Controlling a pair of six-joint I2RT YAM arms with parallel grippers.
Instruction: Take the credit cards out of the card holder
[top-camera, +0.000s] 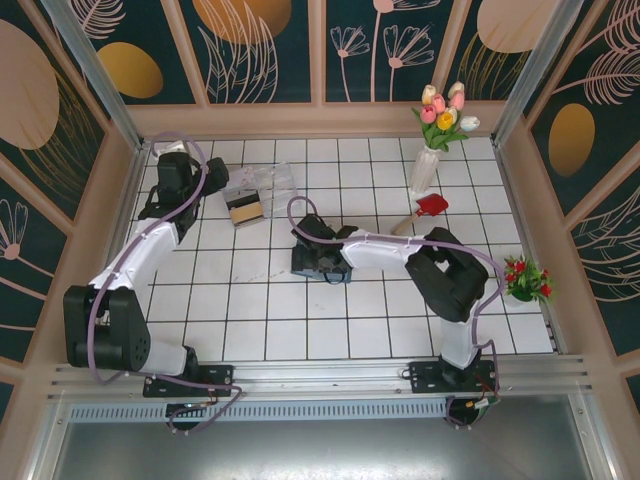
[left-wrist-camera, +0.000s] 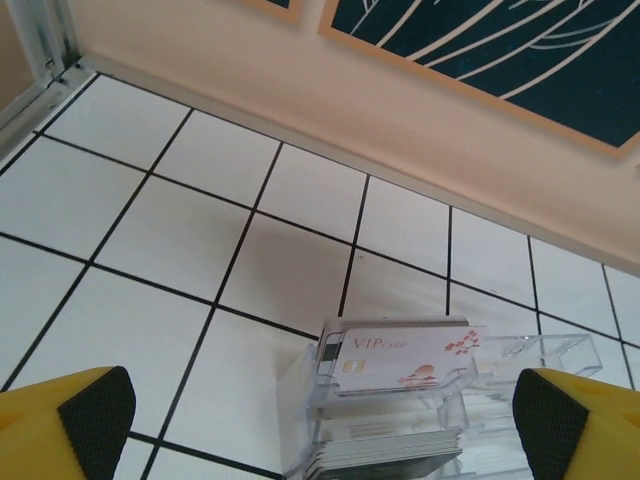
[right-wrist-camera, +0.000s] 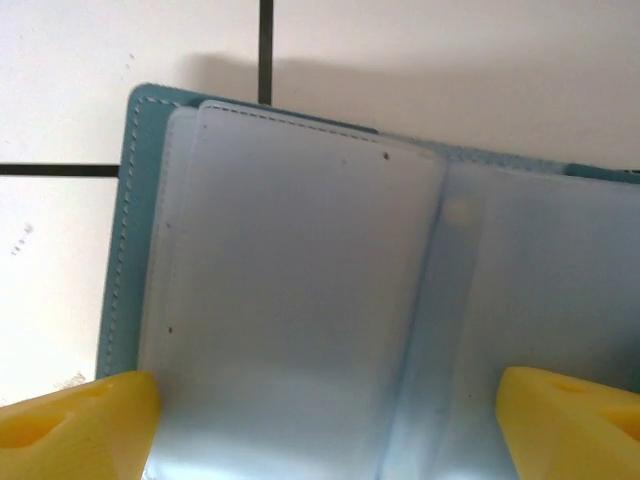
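Card on the box (left-wrist-camera: 560, 350), holder (right-wrist-camera: 300, 280) open: check the next sleeve.
Left fingers (left-wrist-camera: 95, 410) stand wide apart over the clear box, with 1 card (left-wrist-camera: 410, 360) lying across its top and a stack (left-wrist-camera: 385, 450) inside. Right fingers (right-wrist-camera: 70, 415), also apart, straddle the open holder on the desk (right-wrist-camera: 60, 60). Its 2 visible sleeves look empty — so probably turn a sleeve gently, then pinch any card by its edge.

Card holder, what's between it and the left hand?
The clear box of credit cards sits between the left hand and the card holder, seen in the top view.
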